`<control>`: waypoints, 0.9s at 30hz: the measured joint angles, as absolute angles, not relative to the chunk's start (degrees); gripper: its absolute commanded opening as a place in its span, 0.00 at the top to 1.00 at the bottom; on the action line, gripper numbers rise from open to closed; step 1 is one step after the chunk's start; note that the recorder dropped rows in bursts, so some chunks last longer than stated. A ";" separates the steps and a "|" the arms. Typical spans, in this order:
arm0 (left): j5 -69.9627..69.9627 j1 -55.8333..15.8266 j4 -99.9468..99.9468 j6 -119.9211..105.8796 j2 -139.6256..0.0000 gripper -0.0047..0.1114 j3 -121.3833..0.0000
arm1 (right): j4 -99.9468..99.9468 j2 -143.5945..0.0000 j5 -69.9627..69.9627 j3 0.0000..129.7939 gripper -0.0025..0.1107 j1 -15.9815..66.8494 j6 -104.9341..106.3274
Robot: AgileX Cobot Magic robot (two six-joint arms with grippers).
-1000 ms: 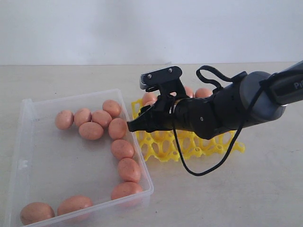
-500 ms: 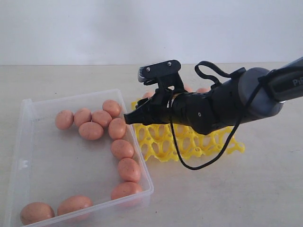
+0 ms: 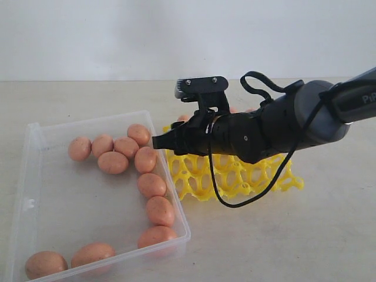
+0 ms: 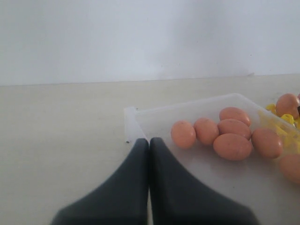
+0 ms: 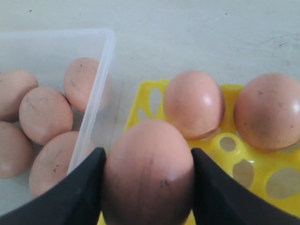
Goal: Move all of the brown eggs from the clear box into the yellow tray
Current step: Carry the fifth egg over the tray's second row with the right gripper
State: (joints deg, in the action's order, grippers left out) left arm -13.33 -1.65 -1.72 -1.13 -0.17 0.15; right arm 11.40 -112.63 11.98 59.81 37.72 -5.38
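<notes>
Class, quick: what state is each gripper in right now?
Left gripper: closed, holding nothing.
Right gripper: closed on a brown egg.

1. On the bench (image 3: pixel 294 235): box (image 3: pixel 64 200) at left, tray (image 3: pixel 252 179) close beside it on the right.
2. In the box, toward its far side: a cluster of six eggs (image 3: pixel 113 162), touching one another.
3. Along the box's right wall: three more in a row, running toward the near corner.
4. In the box's near left corner: two more, side by side.
5. In the tray's cups at its far side: at least three eggs next to each other, largely hidden behind the arm in the exterior view.
6. Above the box's right wall and the tray's adjoining edge: right end effector (image 3: pixel 160 142), reaching in from the right, with one egg (image 5: pixel 147 168) between its fingers.
7. By one corner of the box: left end effector (image 4: pixel 149 154).
</notes>
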 measured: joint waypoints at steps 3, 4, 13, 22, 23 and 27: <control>-13.33 -1.65 -1.72 -1.13 -0.17 1.00 0.15 | 11.40 -112.63 11.76 59.81 0.98 37.60 -5.38; -13.33 -1.65 -1.72 -1.13 -0.17 1.00 0.15 | 11.40 -112.63 11.76 59.81 0.98 37.33 -5.38; -13.33 -1.65 -1.72 -1.13 -0.17 1.00 0.15 | 10.01 -112.63 15.35 59.81 0.98 36.69 0.00; -13.33 -1.65 -1.72 -1.13 -0.17 1.00 0.15 | 8.80 -112.63 14.88 59.81 0.98 36.69 0.64; -13.33 -1.65 -1.72 -1.13 -0.17 1.00 0.15 | 8.80 -112.63 14.37 59.90 0.98 36.69 0.00; -13.33 -1.65 -1.72 -1.13 -0.17 1.00 0.15 | 8.80 -112.63 11.41 59.90 0.98 36.69 -1.49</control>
State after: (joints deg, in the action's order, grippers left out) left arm -13.33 -1.65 -1.72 -1.13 -0.17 0.15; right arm 8.80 -112.63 11.41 59.90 36.69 -1.49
